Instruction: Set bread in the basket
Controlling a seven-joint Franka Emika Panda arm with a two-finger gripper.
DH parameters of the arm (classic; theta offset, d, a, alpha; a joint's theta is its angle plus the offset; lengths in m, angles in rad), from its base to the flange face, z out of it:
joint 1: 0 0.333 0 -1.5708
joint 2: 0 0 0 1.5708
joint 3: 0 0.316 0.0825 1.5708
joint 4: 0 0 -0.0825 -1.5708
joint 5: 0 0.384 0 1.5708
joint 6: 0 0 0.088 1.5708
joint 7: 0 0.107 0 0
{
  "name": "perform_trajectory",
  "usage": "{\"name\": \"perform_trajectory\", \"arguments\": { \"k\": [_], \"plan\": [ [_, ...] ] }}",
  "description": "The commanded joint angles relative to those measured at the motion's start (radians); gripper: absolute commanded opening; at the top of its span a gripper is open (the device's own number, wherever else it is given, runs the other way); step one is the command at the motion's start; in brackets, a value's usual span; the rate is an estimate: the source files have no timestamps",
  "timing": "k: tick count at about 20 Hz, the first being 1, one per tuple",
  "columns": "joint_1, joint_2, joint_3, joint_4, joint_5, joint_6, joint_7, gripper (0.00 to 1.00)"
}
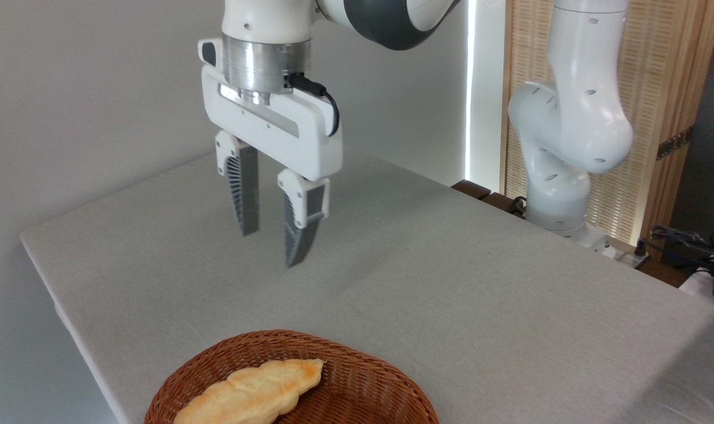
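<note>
The golden-yellow bread point(257, 391) lies inside the reddish-brown wicker basket point(369, 383) at the bottom edge of the view, its pointed end toward the right. My gripper point(270, 247) hangs well above and behind the basket, over the grey tabletop. Its two grey ribbed fingers point(245, 197) point down with a gap between them and hold nothing, so it is open.
The grey cloth-covered table point(451, 282) stretches back to a white wall. The arm's white base point(560, 176) stands at the table's far right edge. Cables and dark gear point(698, 247) lie off the table at the right, in front of a wooden slatted screen.
</note>
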Motion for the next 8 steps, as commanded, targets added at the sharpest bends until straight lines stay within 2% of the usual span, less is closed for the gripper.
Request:
{"name": "perform_trajectory", "arguments": {
  "k": [1,4,8],
  "plan": [
    [-0.003,0.007,-0.007,0.012,0.063,-0.069,-0.083,1.0],
    [-0.003,0.011,-0.027,0.01,0.095,-0.084,-0.12,1.0],
    [-0.002,0.011,-0.027,0.01,0.1,-0.084,-0.123,1.0]
  ]
}}
